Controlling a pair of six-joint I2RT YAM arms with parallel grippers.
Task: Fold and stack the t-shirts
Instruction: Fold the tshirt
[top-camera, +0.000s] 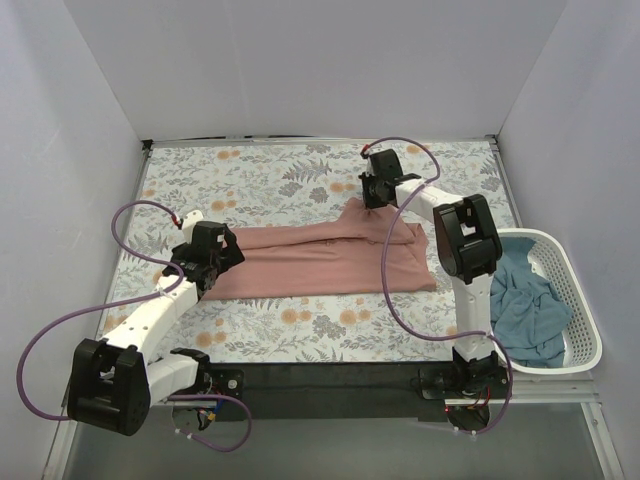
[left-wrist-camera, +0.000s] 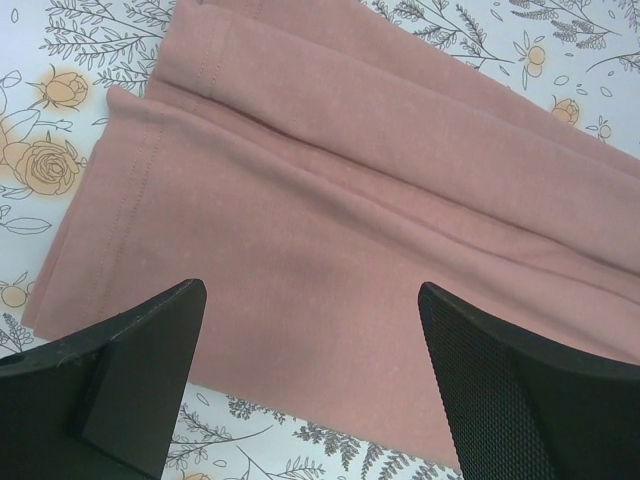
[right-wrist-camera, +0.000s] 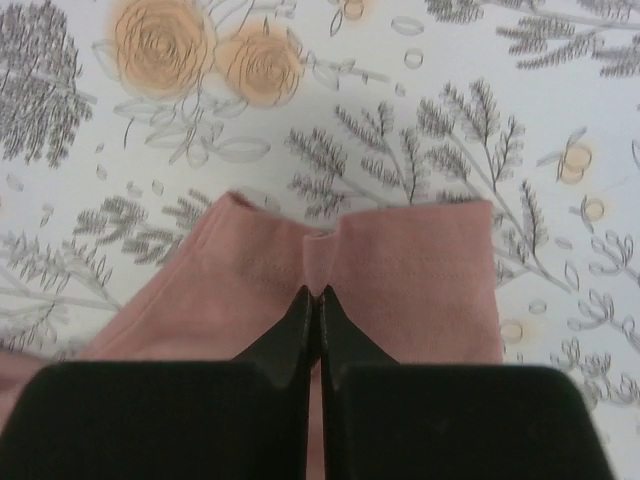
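The pink t-shirt (top-camera: 320, 262) is laid at table centre, long axis 9-to-3, sides folded in. The teal t-shirt (top-camera: 525, 305) is bunched in the white basket (top-camera: 585, 335) at 4 o'clock. A stitched hem, prob. a sleeve, at approx. 1 o'clock is pinched by the right gripper (right-wrist-camera: 318, 300), jaws closed on cloth. The left gripper (left-wrist-camera: 310, 300) is held wide & empty above the 9 o'clock end. The sleeve is best drawn low toward 7 o'clock & laid flush w/ the body, w/ the 9 o'clock end left unpinned on the table (top-camera: 260, 180).
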